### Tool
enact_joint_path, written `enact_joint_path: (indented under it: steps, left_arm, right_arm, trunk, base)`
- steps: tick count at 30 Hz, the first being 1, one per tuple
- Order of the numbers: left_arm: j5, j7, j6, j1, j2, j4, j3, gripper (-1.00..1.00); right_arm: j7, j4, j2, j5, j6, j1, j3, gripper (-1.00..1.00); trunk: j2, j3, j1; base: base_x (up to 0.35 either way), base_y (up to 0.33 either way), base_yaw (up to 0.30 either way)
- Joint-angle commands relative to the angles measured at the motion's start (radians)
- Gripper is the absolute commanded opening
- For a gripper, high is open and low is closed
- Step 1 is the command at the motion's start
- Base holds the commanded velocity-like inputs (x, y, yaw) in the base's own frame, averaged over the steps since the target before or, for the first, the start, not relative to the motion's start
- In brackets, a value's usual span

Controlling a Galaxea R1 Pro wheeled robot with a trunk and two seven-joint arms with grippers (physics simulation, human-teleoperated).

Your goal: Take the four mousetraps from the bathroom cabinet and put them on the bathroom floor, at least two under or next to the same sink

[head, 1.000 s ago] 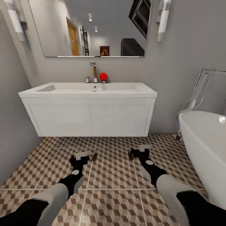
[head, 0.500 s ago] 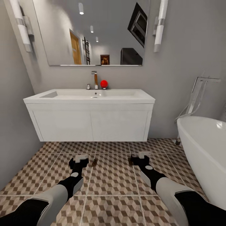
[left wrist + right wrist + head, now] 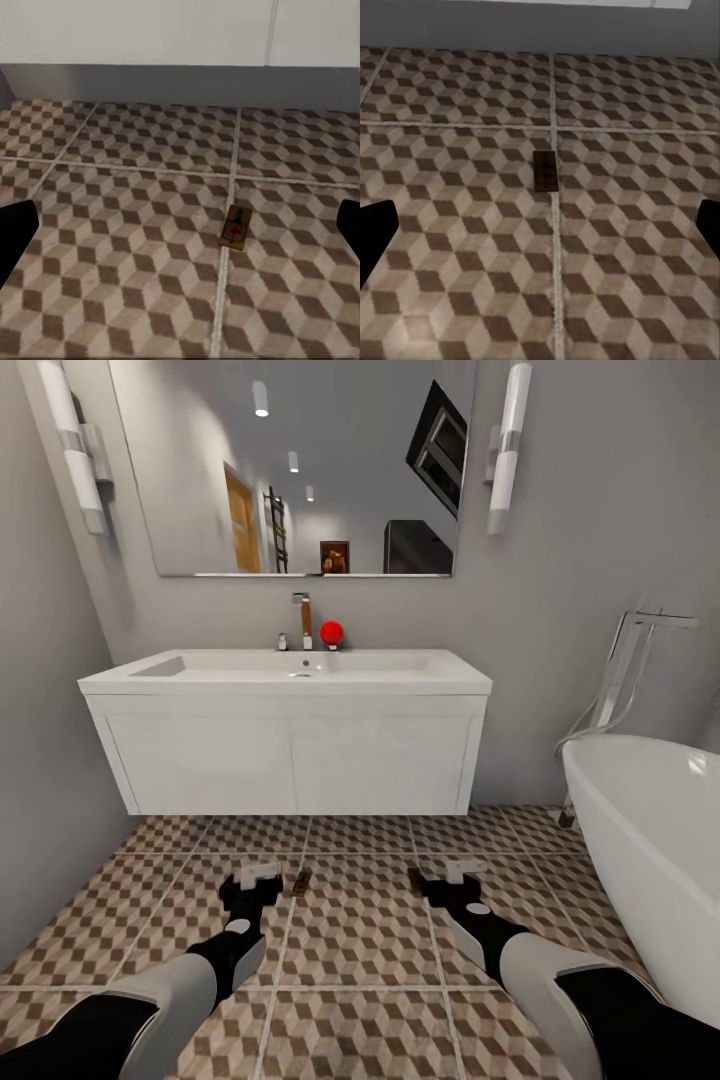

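While both hands hang spread, one mousetrap lies ahead of each.

the bathtub ran off the head view's right edge. one mousetrap sat half hidden beside the left gripper, another partly behind the right gripper. both were too small for detail.
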Motion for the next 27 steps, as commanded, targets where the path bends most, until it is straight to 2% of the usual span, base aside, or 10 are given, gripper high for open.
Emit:
enact_joint_path:
  steps: [1,13,27]
  left_arm:
    - [0.008,0.004,-0.003,0.000,0.000,0.003,-0.009,1.00]
    - [0.015,0.003,-0.003,0.001,-0.004,0.028,-0.009,1.00]
    - [0.028,-0.003,-0.002,0.002,-0.008,0.038,-0.008,1.00]
  right_arm:
    - [-0.004,0.004,0.000,-0.006,-0.004,-0.001,0.008,1.00]
    - [-0.008,0.008,-0.001,-0.006,-0.002,-0.001,0.008,1.00]
    - [-0.003,0.008,-0.002,-0.005,-0.002,0.000,0.009,1.00]
  trunk:
    - [0.000,-0.001,0.000]
    - [0.000,-0.001,0.000]
    - [0.003,0.053,-0.007]
  base:
    - [0.000,0.000,0.000]
    - [0.000,0.000,0.000]
    - [0.000,0.000,0.000]
